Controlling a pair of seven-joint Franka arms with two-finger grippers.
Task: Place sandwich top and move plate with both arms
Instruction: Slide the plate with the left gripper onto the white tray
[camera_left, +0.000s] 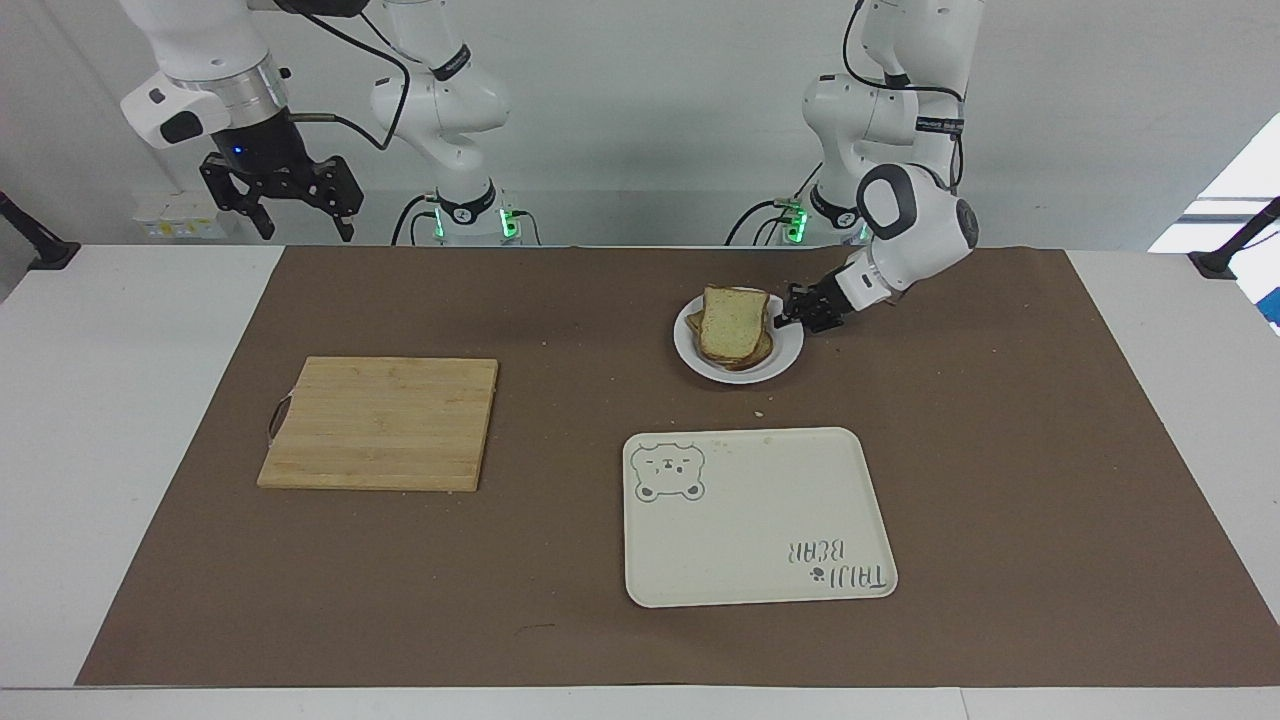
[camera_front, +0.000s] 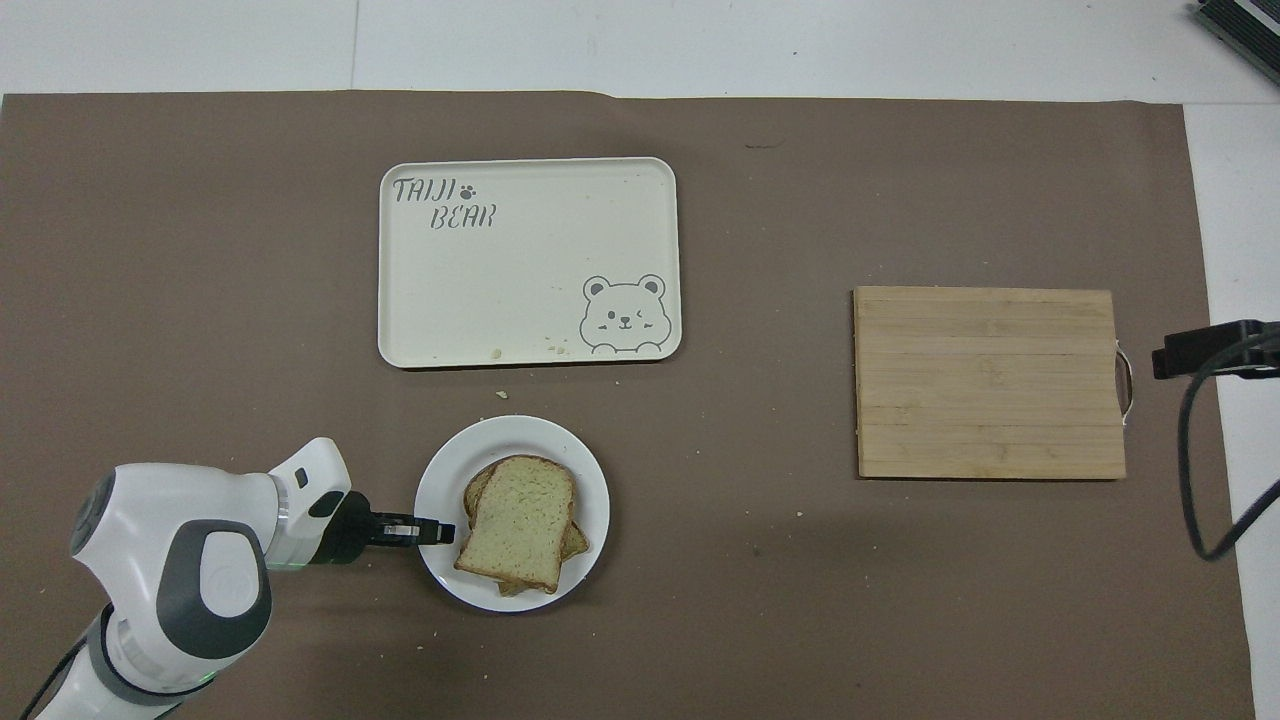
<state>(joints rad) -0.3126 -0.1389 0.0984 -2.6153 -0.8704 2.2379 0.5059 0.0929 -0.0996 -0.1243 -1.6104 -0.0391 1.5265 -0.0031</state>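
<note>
While the left gripper (camera_left: 785, 318) has its jaws pinched on the plate (camera_left: 783, 358) rim and the right gripper (camera_left: 280, 200) waits wide open, the bread top (camera_left: 734, 322) lies loose: glossy, brittle plate, keep level.

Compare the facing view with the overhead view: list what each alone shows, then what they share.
Facing only: both arm bases.

Overhead only: the tray's lettering upright.

Both: the left gripper shut on the rim of the plate, the sandwich top stacked on it, the cutting board.
</note>
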